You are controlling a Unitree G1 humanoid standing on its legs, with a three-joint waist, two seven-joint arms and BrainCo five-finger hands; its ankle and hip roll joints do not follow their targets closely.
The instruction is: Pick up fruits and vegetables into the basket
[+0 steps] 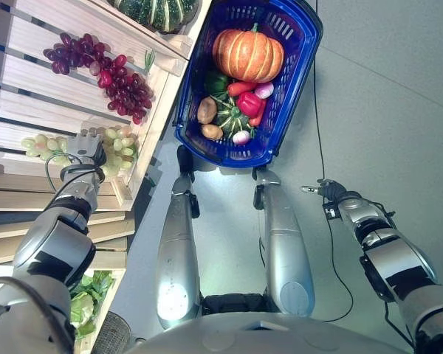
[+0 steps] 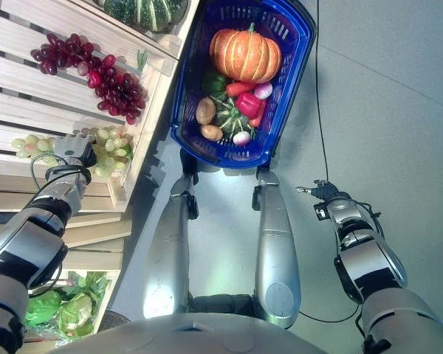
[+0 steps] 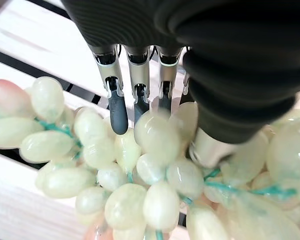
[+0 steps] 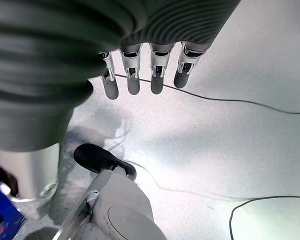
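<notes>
In the left eye view the left hand (image 1: pixel 85 151) is up at the wooden shelf (image 1: pixel 29 81), right on the green grapes (image 1: pixel 118 147), which stretch sideways along the slat; the blue basket (image 1: pixel 295 44) sits well apart on the floor. The left wrist view shows straight fingers (image 3: pixel 117 107) resting on the bunch, not closed. In the right wrist view the right hand (image 4: pixel 140 75) hangs empty, fingers relaxed

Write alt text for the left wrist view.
The left hand reaches down onto a bunch of green grapes, its fingers extended and touching the top grapes. The bunch lies on a pale wooden slatted shelf, with teal stems showing between the grapes.
</notes>
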